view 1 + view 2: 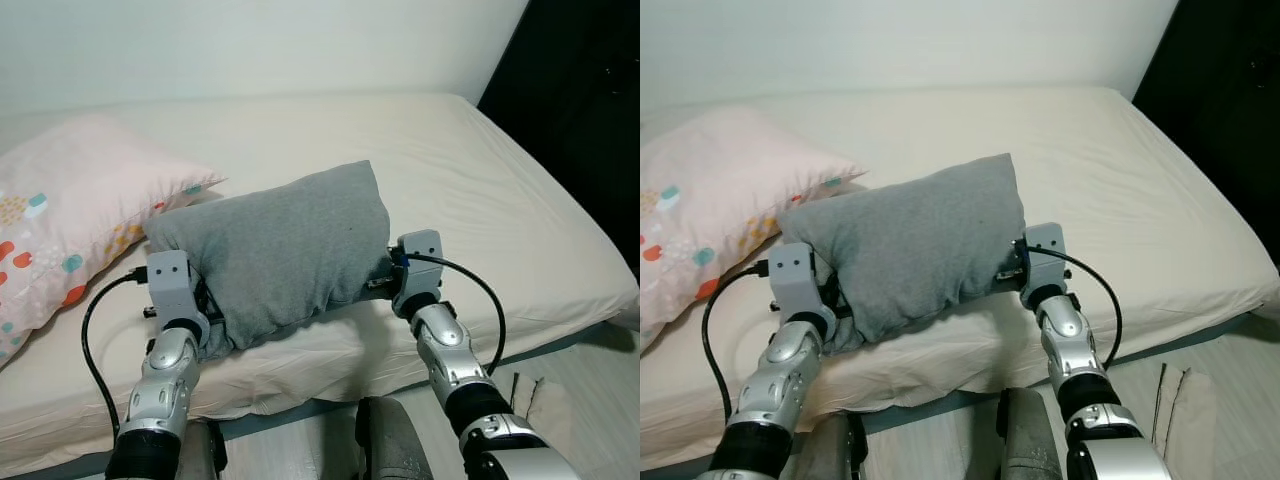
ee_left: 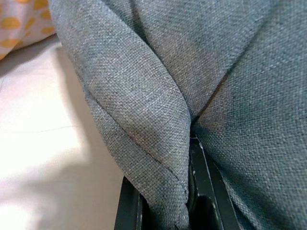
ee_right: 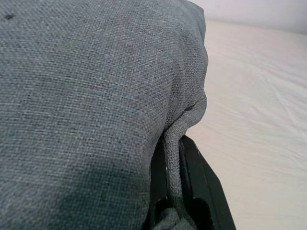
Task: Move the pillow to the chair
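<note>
A: Start at the left. What's out at 9 o'clock?

B: A pink pillow (image 1: 70, 215) with coloured spots, lying on the bed (image 1: 500, 200). It touches or slightly overlaps the far-left corner of the grey pillow (image 1: 285, 245) — I can't tell which lies on top.

A: And the grey one is the job?

B: I judge so, since both arms are on it. It sits mid-frame near the bed's front edge, tilted, its high corner toward 1 o'clock. The left gripper (image 2: 165, 203) is at its 8 o'clock corner, the right gripper (image 3: 175, 191) at its 4 o'clock side.

A: Jaws?

B: On the left wrist camera a fold of grey cloth is pinched between the 2 black fingers (image 2: 206, 187). The right wrist camera shows the same — a ridge of fabric clamped between the fingers (image 3: 196, 177). Both are closed on the pillow.

A: What could go wrong?

B: Each grip holds cover fabric, not the filling. When lifted, the cover could stretch and the bulk sag between the arms, or a thin fold could slide out of 1 gripper, leaving the pillow swinging from the other. Dragging it might also snag the pink pillow.

A: How does it look?

B: Plain grey woven cloth, plump and soft, creased where it is pinched, with a small dark speck on top. No chair is in view, so the carry is all ahead.
</note>
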